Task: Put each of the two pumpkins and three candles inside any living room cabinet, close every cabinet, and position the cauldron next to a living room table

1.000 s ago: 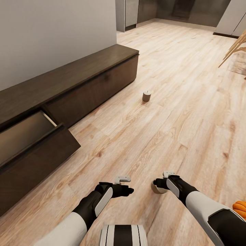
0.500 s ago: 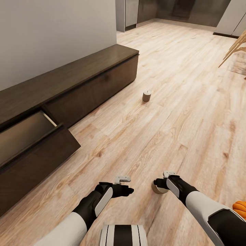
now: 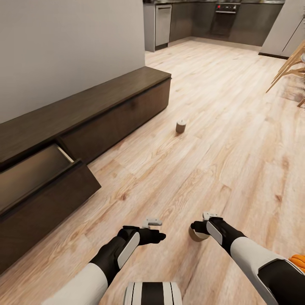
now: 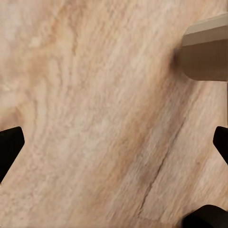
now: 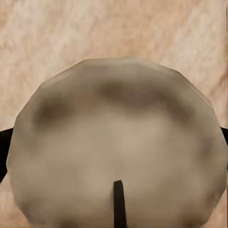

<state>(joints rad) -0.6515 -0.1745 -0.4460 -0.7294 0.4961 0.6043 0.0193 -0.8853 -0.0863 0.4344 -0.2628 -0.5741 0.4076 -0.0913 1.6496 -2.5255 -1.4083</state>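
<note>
One squat grey-olive wax candle (image 3: pixel 197 234) is sitting between my right jaws (image 3: pixel 198 229), which are closing around its sides low over the pale wooden plank floor (image 3: pixel 220 127); I am judging this as a grasp, though whether the candle is lifting clear of the floor I cannot tell. My left jaws (image 3: pixel 157 236) are hanging released and empty just beside it.

A second short grey candle (image 3: pixel 181 126) is standing on the floor well ahead, near the long low dark-brown wooden cabinet (image 3: pixel 106 108). The cabinet's near drawer (image 3: pixel 42 178) is standing pulled out, and no task item is showing inside it. A bright-orange ribbed pumpkin (image 3: pixel 298 262) is lying on the floor beside my right arm. I am judging the task as early: stowing, closing and cauldron placement are all remaining.

The right wrist view is showing the candle's round pale top and dark wick (image 5: pixel 118 202) with fingertips (image 5: pixel 4 142) at both sides. The left wrist view is showing open black fingertips (image 4: pixel 9 147) over bare floor, with the candle's side (image 4: pixel 204 52) at the edge.
</note>
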